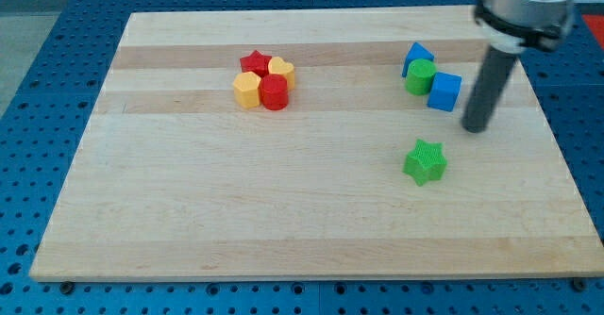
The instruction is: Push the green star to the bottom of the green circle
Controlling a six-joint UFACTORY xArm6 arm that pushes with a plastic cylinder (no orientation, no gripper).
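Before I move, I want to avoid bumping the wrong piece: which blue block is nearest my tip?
The blue cube, just to the view's left of my tip. The blue triangle sits farther away, beyond the green circle.

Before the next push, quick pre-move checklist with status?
1. My tip in view: ok, to the view's right of the blue cube, above and right of the green star.
2. Green star free of neighbours: ok, it stands alone.
3. Green circle located: ok, wedged between the blue triangle and blue cube.
4. Star already below circle: roughly ok, but a clear gap remains.
5. Tip on the right side for pushing the star up: not ok, it sits above the star.
6. Tip touching the blue cube: no.
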